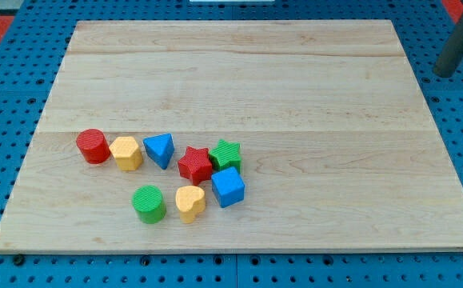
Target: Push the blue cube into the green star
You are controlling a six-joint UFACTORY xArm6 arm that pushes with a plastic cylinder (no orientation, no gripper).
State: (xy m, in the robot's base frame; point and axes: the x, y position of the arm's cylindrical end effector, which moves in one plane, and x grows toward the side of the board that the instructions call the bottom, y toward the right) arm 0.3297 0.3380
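Blocks number eight on a pale wooden counter [239, 72], all clustered in its lower-left part: one blue cube [228, 187], one green star [226, 154], one red star [195, 165], one blue triangular block [159, 150], one yellow hexagonal block [126, 153], one red cylinder [93, 146], one green cylinder [149, 203] and one yellow heart [189, 202].

Taking the green star as landmark, the blue cube sits just below it, touching or very nearly touching. The cube has no long axis (its sides look equal); it is turned slightly, one corner pointing toward the view's bottom. The red star touches the green star on its left side. Further left of the green star, in a row, come the blue triangular block, the yellow hexagonal block and the red cylinder. Below and left of the green star lie the yellow heart, then the green cylinder.

Far to the upper right of the green star, beyond the counter's edge, a dark rod [457, 42] slants down from the view's top right corner. It carries no jaws, so nothing spreads or pinches. My tip [445, 74] is well apart from every block.
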